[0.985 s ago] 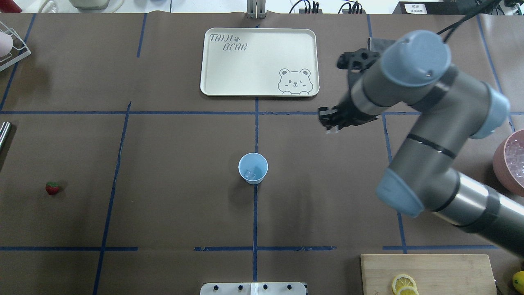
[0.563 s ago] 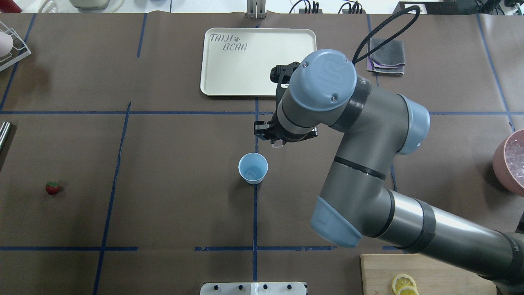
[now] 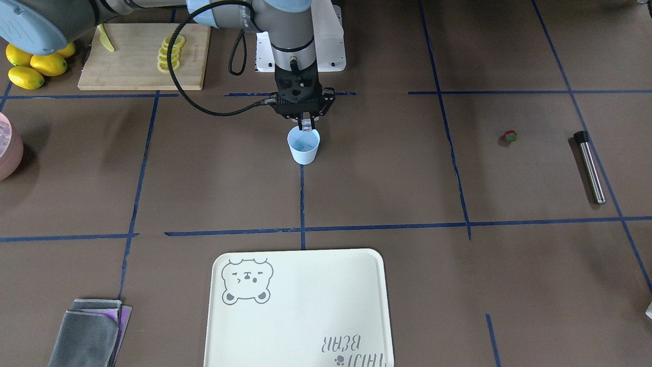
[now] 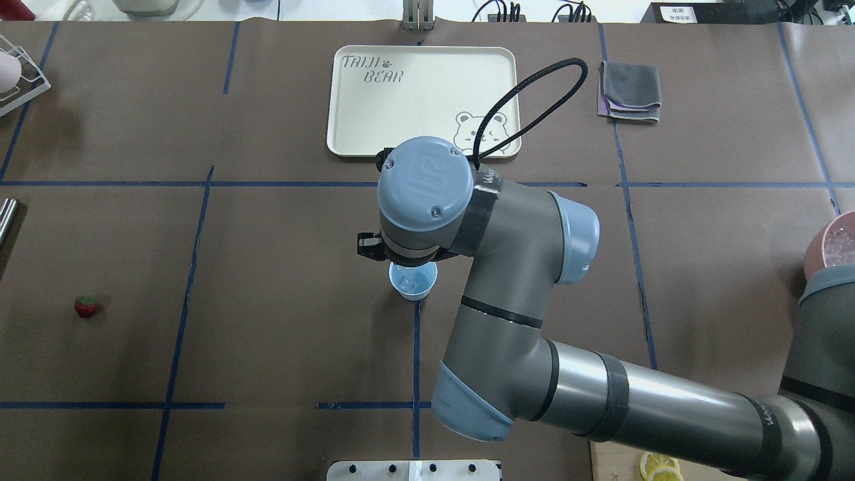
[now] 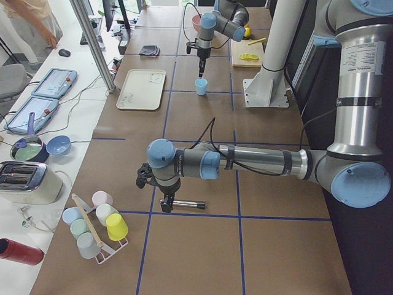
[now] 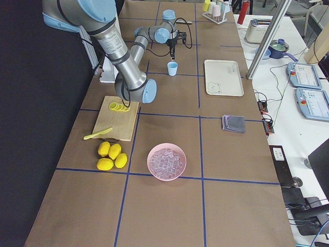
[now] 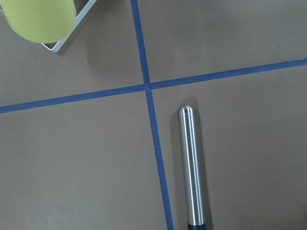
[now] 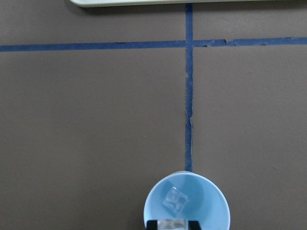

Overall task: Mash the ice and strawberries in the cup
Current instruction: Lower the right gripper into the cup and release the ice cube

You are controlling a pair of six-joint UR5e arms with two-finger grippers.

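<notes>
Robot lab staged as a kitchen.
Blue tape grid [image 4: 100,184] on a paper-covered table [image 4: 287,300], teach pendants [image 5: 54,83] on the side bench [image 5: 80,126], toaster [image 5: 21,181] and cup rack [image 5: 95,224] nearby.

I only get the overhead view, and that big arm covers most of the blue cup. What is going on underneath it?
Observer: In the front-facing view, the right gripper pinches a clear ice cube just above the cup.
Visitor: Is the cup empty?
Observer: No, the right wrist view shows another cube lying inside it.
Visitor: Where is the other arm?
Observer: The left view shows the left gripper over a metal rod, far from the cup.
</notes>
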